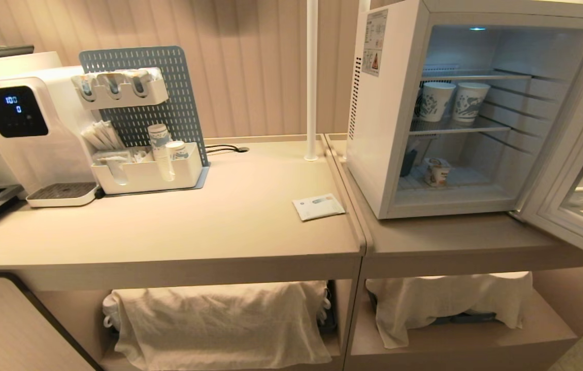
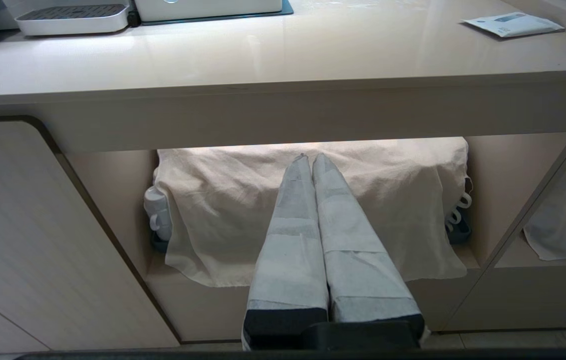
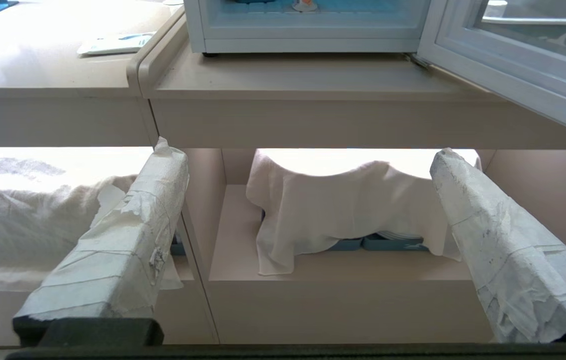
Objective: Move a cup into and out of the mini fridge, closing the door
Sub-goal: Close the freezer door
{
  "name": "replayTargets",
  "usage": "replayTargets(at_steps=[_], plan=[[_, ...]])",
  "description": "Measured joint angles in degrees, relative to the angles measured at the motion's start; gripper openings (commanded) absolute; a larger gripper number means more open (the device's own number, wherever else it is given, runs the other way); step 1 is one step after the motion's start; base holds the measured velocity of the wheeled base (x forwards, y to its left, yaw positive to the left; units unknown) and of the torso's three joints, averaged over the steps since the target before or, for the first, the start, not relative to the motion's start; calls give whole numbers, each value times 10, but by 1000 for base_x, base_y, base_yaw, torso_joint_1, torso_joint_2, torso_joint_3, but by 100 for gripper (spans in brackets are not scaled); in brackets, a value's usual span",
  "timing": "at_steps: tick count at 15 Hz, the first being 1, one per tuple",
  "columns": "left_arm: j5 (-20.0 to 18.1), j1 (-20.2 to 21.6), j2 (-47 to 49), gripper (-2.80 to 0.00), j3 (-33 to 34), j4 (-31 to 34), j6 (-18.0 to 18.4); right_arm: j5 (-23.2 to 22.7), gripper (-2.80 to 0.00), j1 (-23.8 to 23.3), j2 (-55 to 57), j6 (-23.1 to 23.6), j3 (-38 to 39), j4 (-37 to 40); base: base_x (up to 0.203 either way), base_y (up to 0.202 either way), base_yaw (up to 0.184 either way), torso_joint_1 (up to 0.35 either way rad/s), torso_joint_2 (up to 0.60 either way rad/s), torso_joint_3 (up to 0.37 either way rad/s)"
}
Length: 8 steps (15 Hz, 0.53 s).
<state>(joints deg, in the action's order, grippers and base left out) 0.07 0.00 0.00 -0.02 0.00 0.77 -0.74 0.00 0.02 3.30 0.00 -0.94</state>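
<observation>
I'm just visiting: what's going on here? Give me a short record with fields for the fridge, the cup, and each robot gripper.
mini fridge: on the right counter, interior lit
door: swung open to the right
cup: on the fridge's bottom shelf
paper cups: two, on the middle shelf
left gripper: shut, low before the counter's cloth-covered shelf
right gripper: open, empty, low below the fridge

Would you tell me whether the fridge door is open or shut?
Open: the door stands swung away, exposing the mini fridge shelves.

one cup (image 1: pixel 437 171) — two paper cups (image 1: pixel 452 101), one packet (image 1: pixel 318 206)
</observation>
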Motion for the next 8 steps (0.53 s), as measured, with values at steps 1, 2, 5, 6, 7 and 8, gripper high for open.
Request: replayTargets(at_steps=[1, 2, 5, 6, 7, 8], plan=[[0, 0, 0, -280, 0, 0, 0, 1, 0, 0, 0, -8, 0, 1, 0, 0, 0, 0, 0, 0], [0, 0, 0, -280, 0, 0, 0, 1, 0, 0, 0, -8, 0, 1, 0, 0, 0, 0, 0, 0], [0, 0, 0, -280, 0, 0, 0, -1, 0, 0, 0, -5, 0, 1, 0, 0, 0, 0, 0, 0], [0, 0, 0, -280, 0, 0, 0, -1, 0, 0, 0, -5, 0, 1, 0, 0, 0, 0, 0, 0], [0, 0, 0, -280, 0, 0, 0, 0, 0, 0, 0, -8, 0, 1, 0, 0, 0, 0, 0, 0], [0, 0, 0, -280, 0, 0, 0, 2, 0, 0, 0, -10, 0, 1, 0, 0, 0, 0, 0, 0]])
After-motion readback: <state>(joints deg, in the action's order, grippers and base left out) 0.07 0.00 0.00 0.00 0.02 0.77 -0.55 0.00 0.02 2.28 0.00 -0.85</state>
